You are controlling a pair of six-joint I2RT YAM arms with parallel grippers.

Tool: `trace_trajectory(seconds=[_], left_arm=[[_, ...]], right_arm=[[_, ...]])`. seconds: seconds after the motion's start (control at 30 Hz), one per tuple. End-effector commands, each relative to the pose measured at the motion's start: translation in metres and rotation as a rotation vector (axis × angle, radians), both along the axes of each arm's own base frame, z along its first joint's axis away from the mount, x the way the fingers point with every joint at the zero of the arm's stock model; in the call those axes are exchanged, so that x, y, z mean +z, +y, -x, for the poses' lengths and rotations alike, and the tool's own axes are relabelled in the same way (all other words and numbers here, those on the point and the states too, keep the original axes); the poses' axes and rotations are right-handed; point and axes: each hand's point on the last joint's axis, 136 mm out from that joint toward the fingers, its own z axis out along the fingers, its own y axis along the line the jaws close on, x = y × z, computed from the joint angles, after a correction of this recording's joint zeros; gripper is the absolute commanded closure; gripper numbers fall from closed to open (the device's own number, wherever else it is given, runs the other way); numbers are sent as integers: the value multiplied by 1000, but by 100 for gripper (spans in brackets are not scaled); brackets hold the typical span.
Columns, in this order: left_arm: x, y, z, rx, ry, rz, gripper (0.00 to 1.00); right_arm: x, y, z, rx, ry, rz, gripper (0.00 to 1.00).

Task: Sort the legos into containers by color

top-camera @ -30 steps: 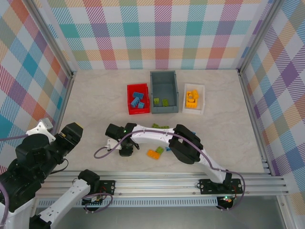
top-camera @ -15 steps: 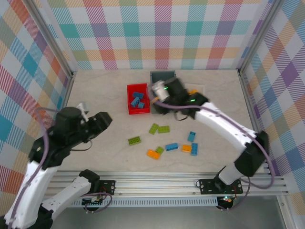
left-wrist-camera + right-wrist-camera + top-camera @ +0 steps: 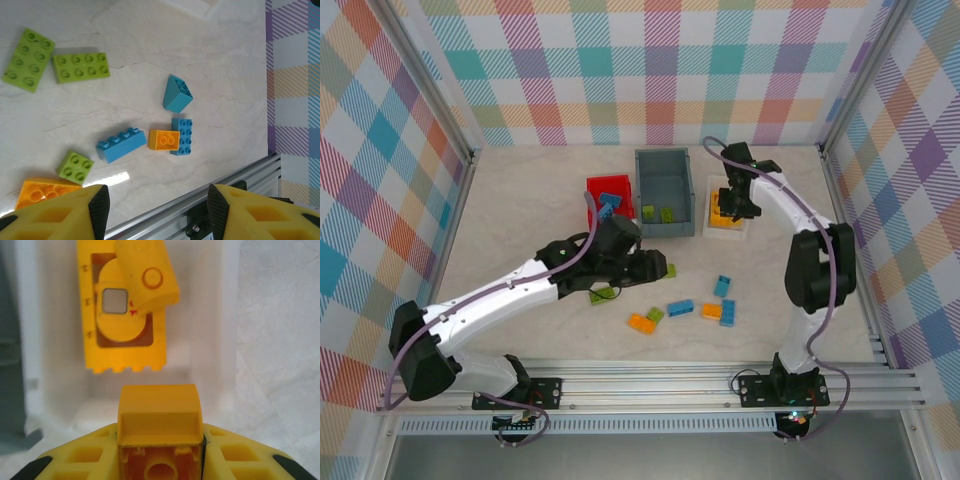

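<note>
My right gripper (image 3: 160, 452) is shut on a yellow lego (image 3: 160, 412) and hovers over the white tray (image 3: 212, 325). That container holds the orange frame piece (image 3: 125, 347) and another yellow brick (image 3: 146, 277). From above, the right gripper (image 3: 734, 203) hides part of the tray (image 3: 742, 225). My left gripper (image 3: 158, 207) is open and empty above the loose legos: two lime green ones (image 3: 28, 59), three blue bricks (image 3: 121, 145), two orange bricks (image 3: 164, 140) and a small green one (image 3: 75, 166). In the top view the left gripper (image 3: 655, 266) hangs mid-table.
The red bin (image 3: 610, 183) holds blue bricks, and the grey bin (image 3: 665, 190) beside it holds green ones. A metal rail (image 3: 650, 380) runs along the near table edge. Checkered walls close off the back and both sides.
My right arm swung from the near left of the table, across the grey bin, to the white tray. My left arm unfolded from the left and stretched to mid-table over the loose bricks.
</note>
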Motion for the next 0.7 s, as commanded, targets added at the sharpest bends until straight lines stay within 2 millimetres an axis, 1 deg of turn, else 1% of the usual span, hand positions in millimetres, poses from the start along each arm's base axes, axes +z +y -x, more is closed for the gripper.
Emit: trace_trajectory(seconds=[0.0, 0.1, 0.2, 0.3, 0.4, 0.5, 0.57, 0.67], left_arm=[[34, -12, -12, 29, -95, 71, 44], [37, -10, -12, 28, -109, 68, 44], [38, -7, -11, 29, -114, 61, 44], [38, -4, -10, 35, -116, 57, 44], [39, -2, -9, 35, -119, 59, 44], [42, 0, -9, 40, -125, 58, 44], [43, 2, -8, 41, -128, 55, 44], [43, 5, -8, 45, -130, 45, 44]], right_arm=[[7, -12, -10, -44, 9, 61, 64], [1, -15, -22, -46, 17, 100, 64], [-3, -18, -28, -49, 25, 127, 61], [-6, -18, -31, -53, 33, 133, 58], [-7, -18, -32, -58, 35, 137, 51], [-8, -17, -33, -59, 38, 137, 46], [-2, -16, -33, -58, 20, 136, 45], [22, -7, -33, -31, -49, 129, 45]])
